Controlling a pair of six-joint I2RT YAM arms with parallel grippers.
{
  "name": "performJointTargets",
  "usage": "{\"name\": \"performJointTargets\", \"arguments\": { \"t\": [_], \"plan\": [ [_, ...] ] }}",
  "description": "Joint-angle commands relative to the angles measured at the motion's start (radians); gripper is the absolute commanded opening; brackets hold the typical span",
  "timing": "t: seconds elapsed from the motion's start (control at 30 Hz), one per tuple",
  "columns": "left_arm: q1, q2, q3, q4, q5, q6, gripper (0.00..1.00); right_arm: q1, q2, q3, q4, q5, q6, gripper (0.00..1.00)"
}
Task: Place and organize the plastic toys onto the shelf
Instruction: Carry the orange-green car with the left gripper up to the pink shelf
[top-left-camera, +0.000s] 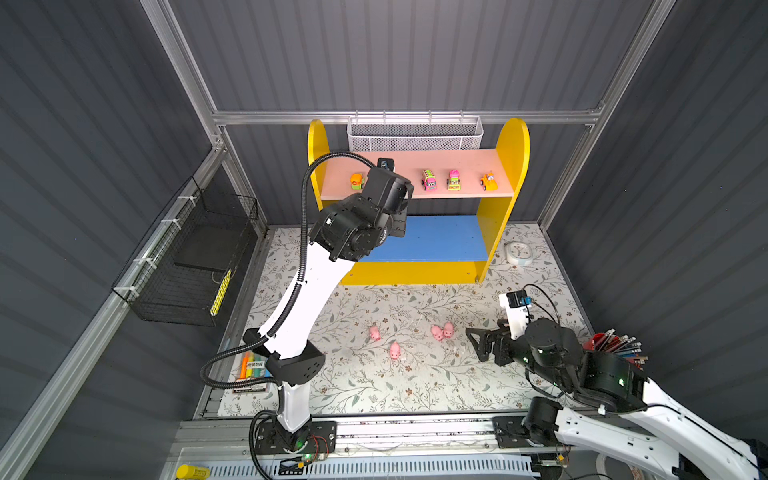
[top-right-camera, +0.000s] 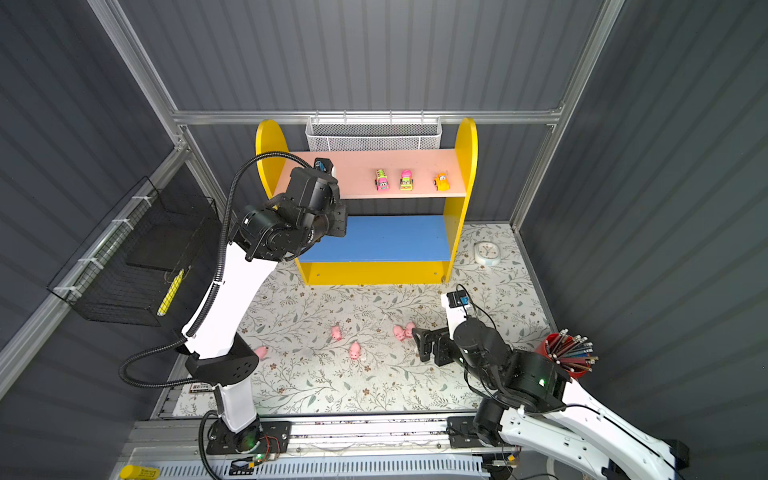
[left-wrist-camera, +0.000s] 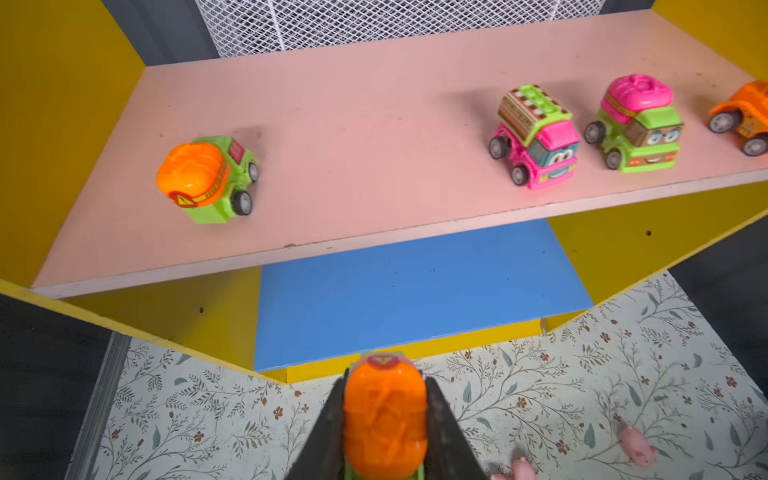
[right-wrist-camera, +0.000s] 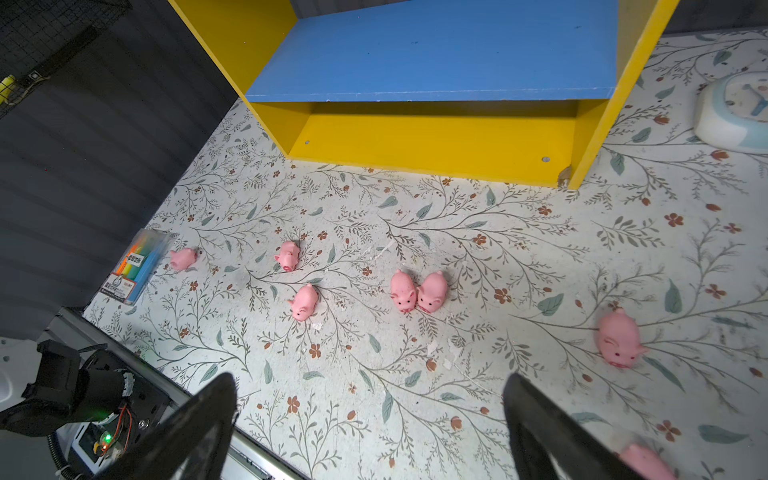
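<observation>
My left gripper (left-wrist-camera: 385, 376) is shut on a toy vehicle (left-wrist-camera: 384, 419) with an orange top and green body, held in front of the shelf (top-left-camera: 513, 166) below its pink upper board (left-wrist-camera: 374, 137). Four vehicles stand on that board: an orange-and-green one (top-left-camera: 357, 181) at the left, then a pink one (top-left-camera: 429, 179), a green-and-pink one (top-left-camera: 453, 180) and an orange one (top-left-camera: 489, 181). The blue lower board (top-left-camera: 440, 237) is bare. Several pink pigs (right-wrist-camera: 403, 291) lie on the floral mat. My right gripper (right-wrist-camera: 370, 390) hangs open over the mat near a pair of pigs (top-left-camera: 442, 331).
A white mesh basket (top-left-camera: 414, 133) hangs behind the shelf and a black wire basket (top-left-camera: 195, 257) is on the left wall. A round clock (top-left-camera: 518, 252) lies right of the shelf. A red cup of pencils (top-left-camera: 615, 347) stands at the right edge, and a highlighter pack (top-left-camera: 251, 370) lies at the left.
</observation>
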Motion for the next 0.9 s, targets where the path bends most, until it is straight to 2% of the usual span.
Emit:
{"name": "performJointTargets", "arguments": {
  "t": [0.0, 0.5, 0.63, 0.87],
  "plan": [
    [-0.002, -0.049, -0.022, 0.111, 0.019, 0.072, 0.22, 0.002, 0.002, 0.036, -0.011, 0.002, -0.019, 0.99],
    [0.004, 0.024, 0.001, 0.366, 0.021, 0.202, 0.21, 0.003, -0.013, 0.036, -0.029, 0.016, 0.009, 0.99],
    [0.017, 0.060, 0.036, 0.373, 0.020, 0.219, 0.22, 0.002, -0.012, 0.038, -0.030, 0.026, 0.013, 0.99],
    [0.075, 0.073, 0.011, 0.402, 0.079, 0.200, 0.23, 0.001, 0.002, 0.001, 0.005, 0.000, 0.040, 0.99]
  ]
}}
